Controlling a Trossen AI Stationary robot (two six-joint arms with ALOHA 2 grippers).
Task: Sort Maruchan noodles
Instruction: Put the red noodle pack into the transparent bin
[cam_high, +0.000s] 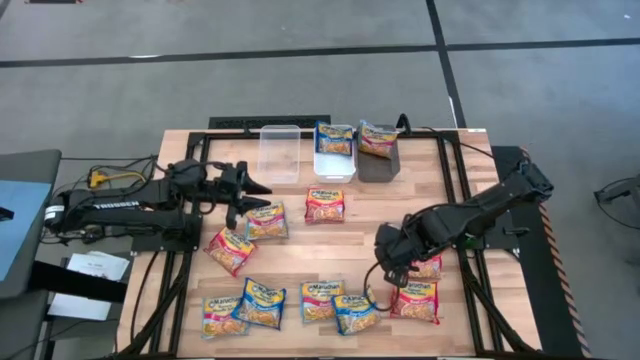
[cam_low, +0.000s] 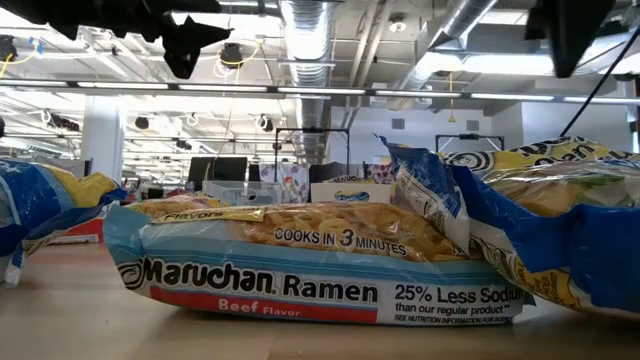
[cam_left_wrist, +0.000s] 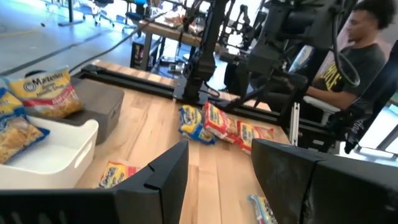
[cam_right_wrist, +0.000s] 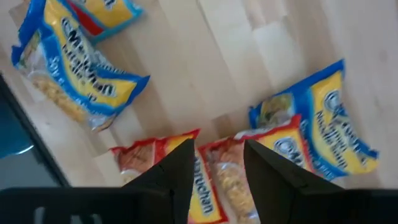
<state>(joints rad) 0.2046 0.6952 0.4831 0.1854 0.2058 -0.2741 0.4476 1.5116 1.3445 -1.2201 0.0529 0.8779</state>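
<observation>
High view: left gripper (cam_high: 262, 194) hovers open by the clear bin (cam_high: 280, 151), holding nothing. Packets (cam_high: 258, 303) lie loose across the table's near half, long axes mixed. Right gripper (cam_right_wrist: 214, 165), fingers parted, hangs over a red packet (cam_right_wrist: 214, 186). Likely a pick: it must drop and close.
</observation>
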